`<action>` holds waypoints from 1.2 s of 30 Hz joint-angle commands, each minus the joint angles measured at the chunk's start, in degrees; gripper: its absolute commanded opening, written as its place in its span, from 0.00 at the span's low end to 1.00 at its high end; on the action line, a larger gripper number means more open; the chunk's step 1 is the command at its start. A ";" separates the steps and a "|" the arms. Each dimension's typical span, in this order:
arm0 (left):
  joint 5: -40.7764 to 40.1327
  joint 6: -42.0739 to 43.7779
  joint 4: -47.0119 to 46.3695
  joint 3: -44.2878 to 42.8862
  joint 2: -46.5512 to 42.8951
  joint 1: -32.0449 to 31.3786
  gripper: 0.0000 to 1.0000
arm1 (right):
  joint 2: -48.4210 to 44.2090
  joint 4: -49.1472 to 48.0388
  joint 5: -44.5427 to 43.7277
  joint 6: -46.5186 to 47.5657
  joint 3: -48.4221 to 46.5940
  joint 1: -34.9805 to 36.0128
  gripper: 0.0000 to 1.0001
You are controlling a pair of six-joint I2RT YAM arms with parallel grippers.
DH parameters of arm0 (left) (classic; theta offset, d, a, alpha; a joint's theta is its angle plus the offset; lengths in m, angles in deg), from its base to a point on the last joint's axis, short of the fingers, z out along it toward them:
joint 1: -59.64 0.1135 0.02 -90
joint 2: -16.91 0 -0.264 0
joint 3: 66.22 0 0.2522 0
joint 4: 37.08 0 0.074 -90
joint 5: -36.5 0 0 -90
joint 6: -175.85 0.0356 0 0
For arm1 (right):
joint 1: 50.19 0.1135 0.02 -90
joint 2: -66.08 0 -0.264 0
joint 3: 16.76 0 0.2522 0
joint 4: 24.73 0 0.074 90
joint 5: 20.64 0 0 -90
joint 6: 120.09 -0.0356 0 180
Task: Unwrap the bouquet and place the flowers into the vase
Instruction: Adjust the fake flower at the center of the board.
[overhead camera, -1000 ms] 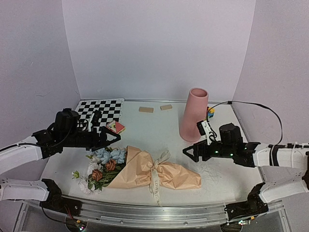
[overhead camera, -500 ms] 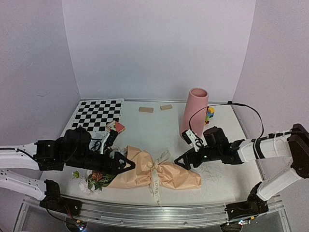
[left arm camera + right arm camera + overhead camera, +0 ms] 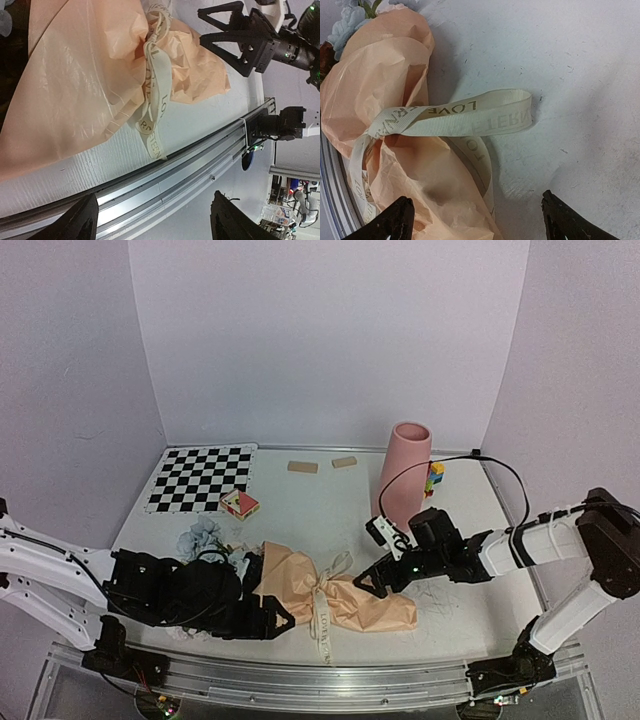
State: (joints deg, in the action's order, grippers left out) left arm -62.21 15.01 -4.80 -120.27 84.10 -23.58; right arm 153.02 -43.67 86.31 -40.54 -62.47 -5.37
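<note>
Left gripper (image 3: 272, 618) sits low at the near side of the bouquet's wide end; jaws stand wide apart, nothing between them in the wrist view; contact with the paper (image 3: 75, 75) cannot be confirmed; flowers (image 3: 205, 536) show as pale-blue blooms beyond the left arm (image 3: 170, 590), the rest hidden under it; bouquet (image 3: 345, 602) lies on its side near the front edge of the table (image 3: 300, 505), wrapped, ribbon (image 3: 322, 612) tied round its middle; right gripper (image 3: 372, 580) hangs over the narrow tail end, jaws spread wide, gripping nothing, a ribbon loop just ahead of its fingers (image 3: 395, 220); vase (image 3: 403, 475) stands upright behind it, apart from the bouquet.
</note>
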 commanded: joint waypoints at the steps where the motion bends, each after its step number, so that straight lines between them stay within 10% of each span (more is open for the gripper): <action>1: -3.84 -7.15 0.42 0.35 2.53 -0.19 0.75 | 0.20 -1.21 -1.18 0.27 -1.61 0.74 0.89; 8: -3.10 -10.28 -0.07 0.52 7.04 -0.24 0.47 | 0.26 -1.74 -2.66 -0.71 -1.42 1.61 0.90; 16: -2.78 -15.10 -0.34 4.79 8.86 -0.19 0.38 | 1.15 -3.15 -2.36 -3.15 -1.39 2.83 0.90; 24: -3.54 -16.42 -1.33 7.24 11.03 1.45 0.00 | 3.24 -3.68 -2.84 -4.36 -1.38 4.97 0.90; 36: -4.43 -9.80 -9.82 10.57 11.68 8.91 0.00 | 1.32 -4.16 -1.67 -7.58 2.86 6.95 0.90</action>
State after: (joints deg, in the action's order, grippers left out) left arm -64.71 1.32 -8.68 -111.69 97.03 -17.44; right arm 155.88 -47.38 83.74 -46.11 -61.72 0.68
